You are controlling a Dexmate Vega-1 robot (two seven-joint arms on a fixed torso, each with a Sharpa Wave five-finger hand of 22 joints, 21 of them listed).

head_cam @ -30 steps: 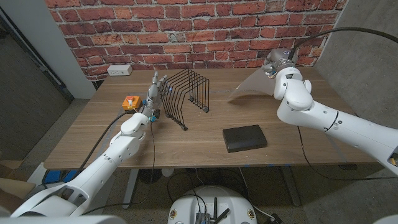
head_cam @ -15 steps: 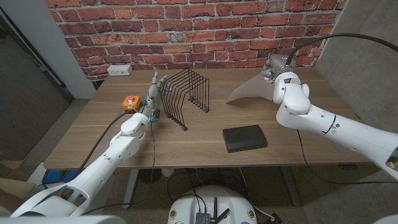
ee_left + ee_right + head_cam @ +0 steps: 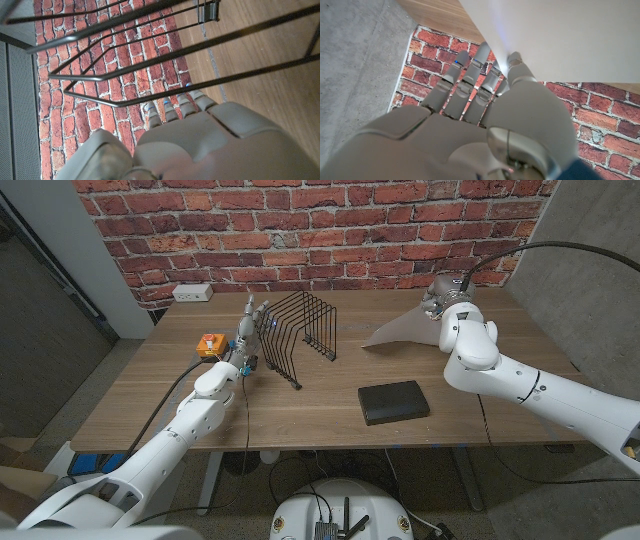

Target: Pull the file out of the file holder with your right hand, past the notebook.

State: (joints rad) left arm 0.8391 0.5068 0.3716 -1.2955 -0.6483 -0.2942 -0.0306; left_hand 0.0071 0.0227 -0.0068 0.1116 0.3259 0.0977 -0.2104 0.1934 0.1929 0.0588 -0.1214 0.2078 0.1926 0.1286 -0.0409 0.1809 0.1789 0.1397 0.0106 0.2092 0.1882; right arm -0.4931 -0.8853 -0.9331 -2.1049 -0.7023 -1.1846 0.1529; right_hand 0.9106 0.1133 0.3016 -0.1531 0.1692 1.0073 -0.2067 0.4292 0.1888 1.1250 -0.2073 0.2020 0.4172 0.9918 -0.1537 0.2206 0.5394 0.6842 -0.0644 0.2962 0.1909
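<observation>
The right hand (image 3: 447,297) is lowering the file (image 3: 405,330) toward the desk's (image 3: 150,400) far right part, fingers (image 3: 470,82) pinching it. It is already clear of the holder (image 3: 298,330) and beyond the notebook (image 3: 394,402); the left hand's (image 3: 250,320) fingers are spread against the holder.

red brick wall (image 3: 300,230); wooden table (image 3: 330,430)

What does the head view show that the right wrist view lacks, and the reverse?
Head view alone: the black wire file holder with the left hand beside it, the black notebook nearer the front edge, an orange object, a white power strip, and how far the file sits to the right of the holder. Right wrist view alone: a close look along the back of the right hand, fingers reaching up against the sheet. Shared: the translucent file, the wooden table, the brick wall.
</observation>
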